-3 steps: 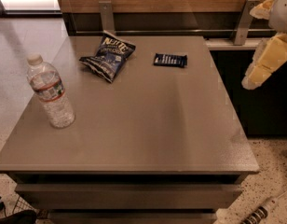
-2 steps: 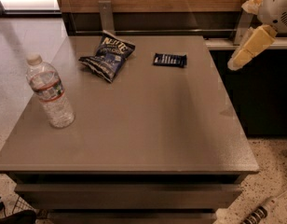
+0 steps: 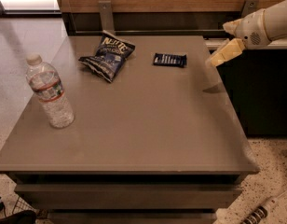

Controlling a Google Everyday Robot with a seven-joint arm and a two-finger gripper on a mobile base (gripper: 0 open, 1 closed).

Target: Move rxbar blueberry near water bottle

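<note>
1. the gripper (image 3: 223, 50) hangs in the upper right of the frame, just past the right side of the table (image 3: 148, 125) and above its surface. whether it is set wide or narrow cannot be told from here. it carries nothing of the task, since the bar lies on the table.
2. the rxbar blueberry (image 3: 169, 59) lies flat in the upper middle of the frame, toward the back of the table, left of the gripper and apart from it.
3. the water bottle (image 3: 50, 93) stands upright at the left of the frame, near the table's left edge and well apart from the bar.
4. a crinkled blue chip bag (image 3: 107, 55) lies left of the bar, roughly between it and the bottle (close in colour to the bar, so it could be taken for it).
5. by my reading the task has hardly begun: the reach to the bar comes first.
6. the bar is thin and flat. a descent that stops high would probably close on air, and one that goes too low could scrape the top and shove the bar toward the back edge.
7. the straight line to the bottle runs past the chip bag, so a low carry could snag it or drag it along.
8. the bottle is tall on a narrow base. setting the bar down too close could knock it over, and it might roll off the left edge.
</note>
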